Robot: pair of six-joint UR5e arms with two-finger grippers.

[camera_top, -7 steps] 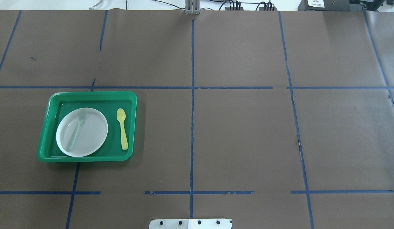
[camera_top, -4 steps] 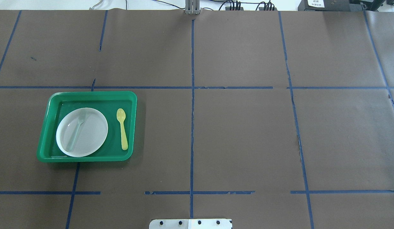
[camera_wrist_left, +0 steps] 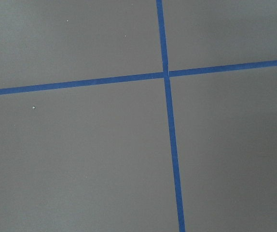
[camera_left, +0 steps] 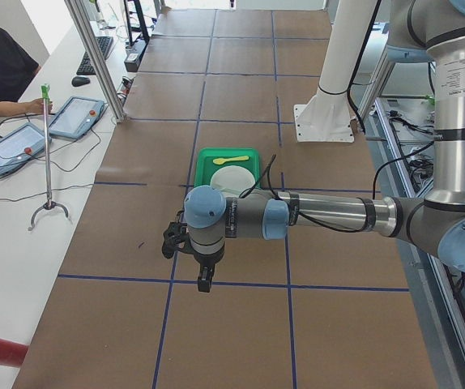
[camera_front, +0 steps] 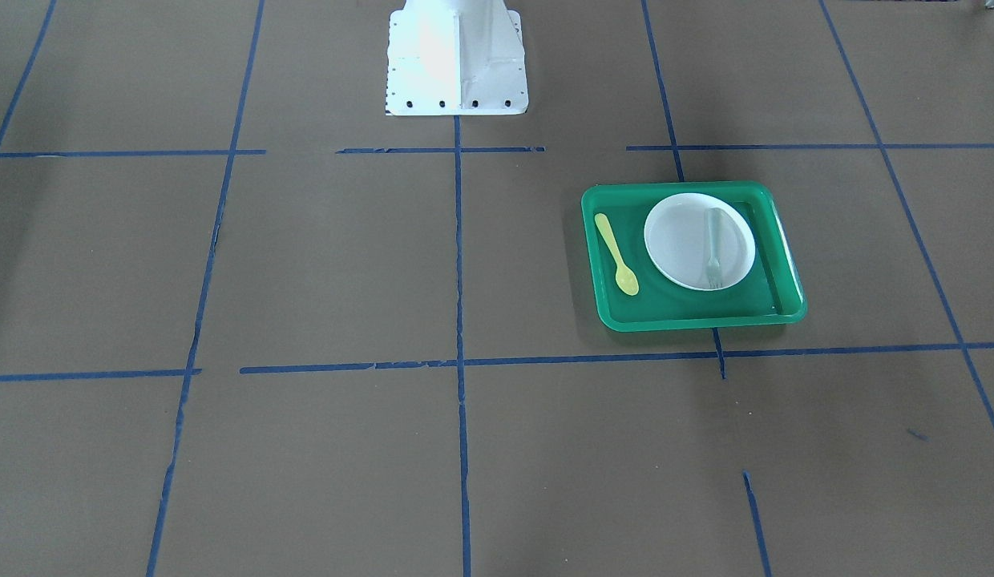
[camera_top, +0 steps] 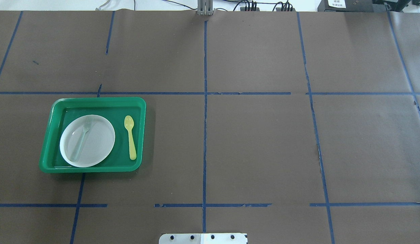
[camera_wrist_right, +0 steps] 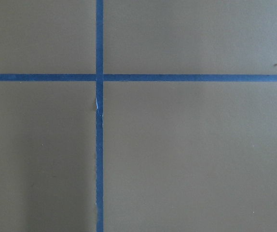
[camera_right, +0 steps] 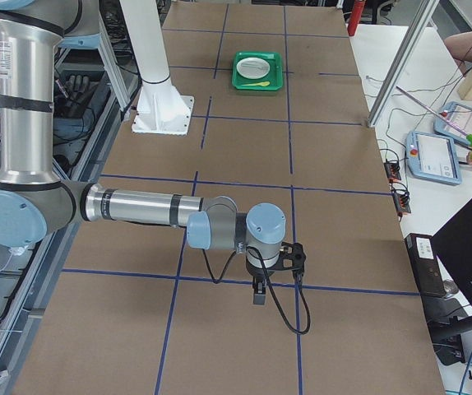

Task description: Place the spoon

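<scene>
My brown table, taped in blue lines, carries a green tray on its left half. A white plate lies in it, a pale fork on top. The yellow spoon rests on the tray floor just right of the plate, bowl far. My left fingers and right fingers hang over bare table, well apart from the tray; how far open they are I cannot tell.

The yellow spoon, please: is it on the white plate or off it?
Off: the spoon lies flat in the green tray, beside the plate.
</scene>
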